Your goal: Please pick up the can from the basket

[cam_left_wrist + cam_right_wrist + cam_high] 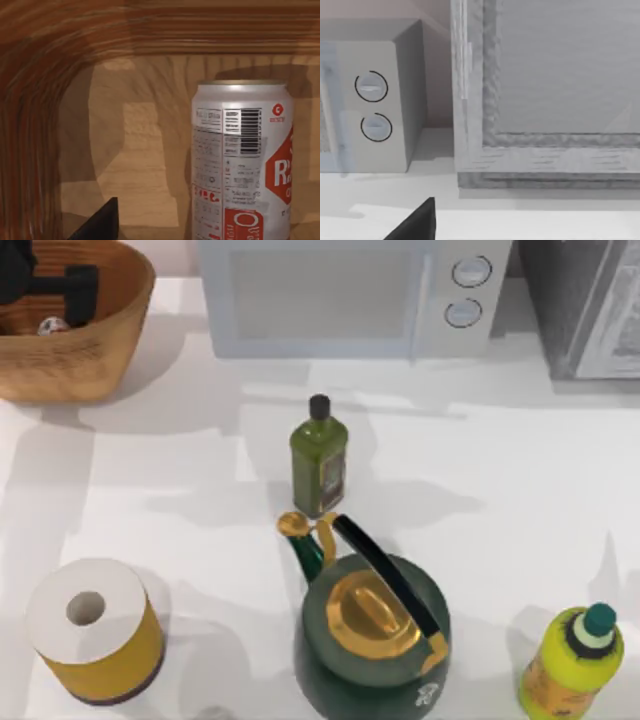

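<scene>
Left gripper [52, 285] inside orange-brown wooden basket [95, 355]; finger spread cannot be told. White-and-red aluminium can [242, 160]: light, slick, dentable; grip mid-body.

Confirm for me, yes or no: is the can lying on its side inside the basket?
Yes, the left wrist view shows the can lying on its side on the floor of the basket, its label text reading level.
</scene>
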Motion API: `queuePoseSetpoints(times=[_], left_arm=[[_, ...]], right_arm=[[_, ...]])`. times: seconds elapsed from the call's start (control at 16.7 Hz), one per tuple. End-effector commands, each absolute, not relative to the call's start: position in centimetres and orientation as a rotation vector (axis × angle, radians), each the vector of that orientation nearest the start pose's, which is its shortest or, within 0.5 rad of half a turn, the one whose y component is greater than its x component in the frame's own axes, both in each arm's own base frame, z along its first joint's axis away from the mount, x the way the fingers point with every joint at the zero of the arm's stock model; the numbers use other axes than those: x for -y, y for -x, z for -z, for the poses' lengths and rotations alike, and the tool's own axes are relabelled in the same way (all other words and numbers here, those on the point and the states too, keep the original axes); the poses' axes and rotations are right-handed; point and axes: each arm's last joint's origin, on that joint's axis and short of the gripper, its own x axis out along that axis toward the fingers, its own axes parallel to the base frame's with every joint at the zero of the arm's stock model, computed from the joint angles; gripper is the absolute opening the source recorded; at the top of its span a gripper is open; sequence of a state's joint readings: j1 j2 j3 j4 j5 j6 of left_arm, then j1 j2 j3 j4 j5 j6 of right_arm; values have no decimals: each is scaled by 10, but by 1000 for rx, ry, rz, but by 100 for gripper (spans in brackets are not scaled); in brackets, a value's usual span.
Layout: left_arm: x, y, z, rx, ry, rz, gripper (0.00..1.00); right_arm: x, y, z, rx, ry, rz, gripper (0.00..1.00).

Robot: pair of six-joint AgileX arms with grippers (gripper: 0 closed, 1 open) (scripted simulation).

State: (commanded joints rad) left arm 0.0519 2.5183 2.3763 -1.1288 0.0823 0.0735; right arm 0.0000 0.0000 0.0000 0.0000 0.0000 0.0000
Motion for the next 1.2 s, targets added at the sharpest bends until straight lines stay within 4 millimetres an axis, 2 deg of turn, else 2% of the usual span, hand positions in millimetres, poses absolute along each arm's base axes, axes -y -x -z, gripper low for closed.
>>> queuePoseSetpoints(times=[0.36,0.6,1.2], left_arm=[[-32,-536,-132,-1267,31,49,100],[-32,-537,-129,-1267,31,50,100],[-32,-537,-129,-1267,31,50,25]], right_arm=[[1,-106,-160,0,0,0,100],[1,-106,-160,0,0,0,100],[1,-106,-160,0,0,0,100]])
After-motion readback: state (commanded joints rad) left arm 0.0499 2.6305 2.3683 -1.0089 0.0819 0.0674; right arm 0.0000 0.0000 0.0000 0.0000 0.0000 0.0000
